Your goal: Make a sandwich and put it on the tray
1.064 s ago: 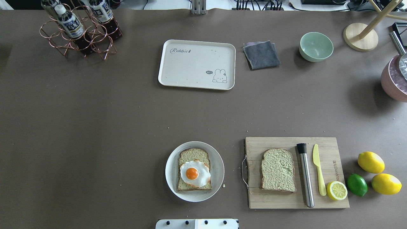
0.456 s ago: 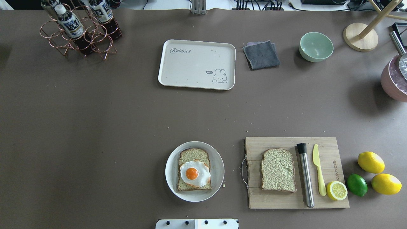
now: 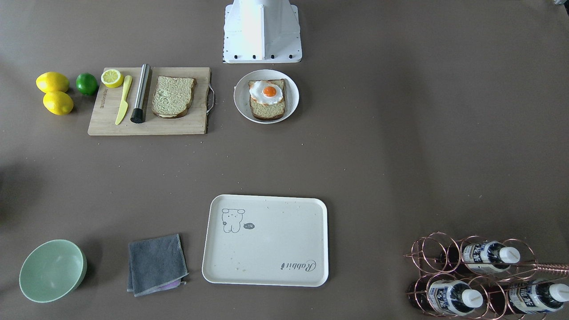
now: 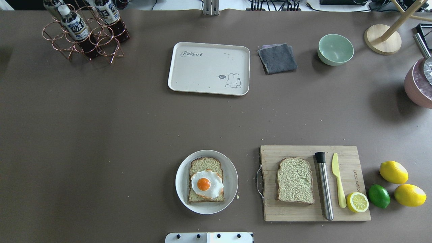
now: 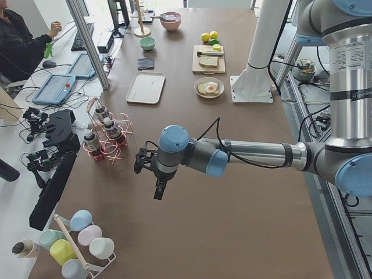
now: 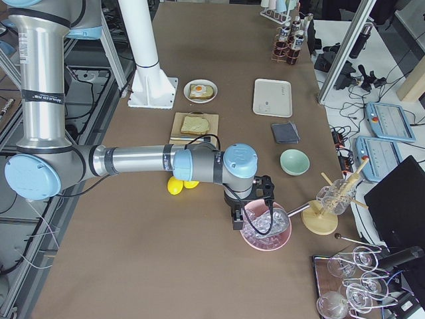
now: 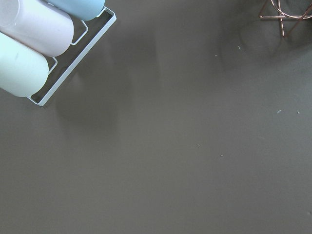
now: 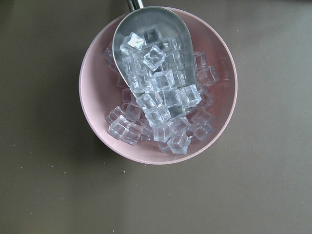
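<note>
Slippage is looming: the egg (image 4: 206,184) is lying loose on the bread slice (image 4: 204,164) in the near plate (image 4: 232,182), the second slice (image 4: 295,180) is sitting right of it, the tray (image 4: 209,68) is waiting far across the desk (image 4: 101,135), and I cannot tell whether the left claw (image 5: 153,181) or right claw (image 6: 246,212) is gaping.

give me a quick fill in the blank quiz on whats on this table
1. The egg lies on a bread slice on the round white ____.
2. The second slice lies bare on the bamboo ____.
3. Between the tray and the green bowl lies a folded grey ____.
4. Beside the lime lie ____ whole lemons.

Missing words: plate; board; cloth; two.
</note>
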